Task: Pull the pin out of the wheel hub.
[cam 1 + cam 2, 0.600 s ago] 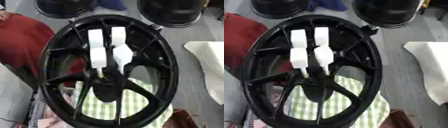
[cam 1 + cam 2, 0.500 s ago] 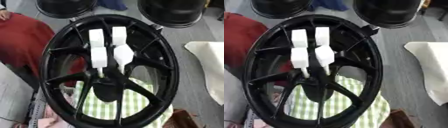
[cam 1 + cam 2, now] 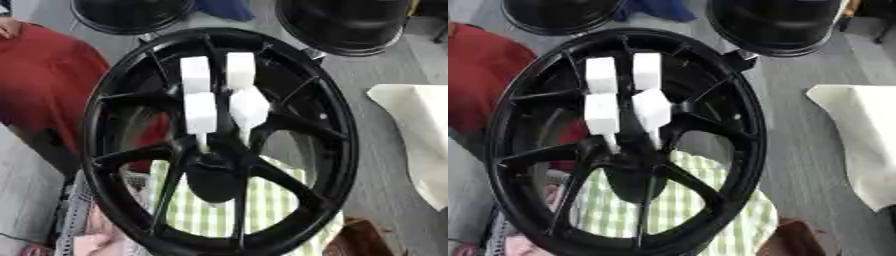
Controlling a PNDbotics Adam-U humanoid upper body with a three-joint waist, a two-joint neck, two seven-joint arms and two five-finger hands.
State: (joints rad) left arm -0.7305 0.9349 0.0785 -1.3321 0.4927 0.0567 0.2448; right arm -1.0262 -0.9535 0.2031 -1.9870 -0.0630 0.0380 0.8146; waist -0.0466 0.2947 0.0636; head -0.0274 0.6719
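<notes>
Nearest, a green checked cloth (image 3: 262, 205) shows through the lower spokes of the black wheel hub (image 3: 346, 135). Just above the hub's centre, two white blocks (image 3: 199, 112) stand side by side, each with a thin white pin (image 3: 202, 142) going down into the hub. Two more white blocks (image 3: 240, 70) sit beyond them. Neither hand shows, so I cannot tell their state. Farthest are two black round things (image 3: 346, 22).

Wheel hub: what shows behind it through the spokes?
Behind the black wheel hub, a green-checked cloth shows through the lower gaps and red fabric at left. Its centre and spokes cover the rest.
</notes>
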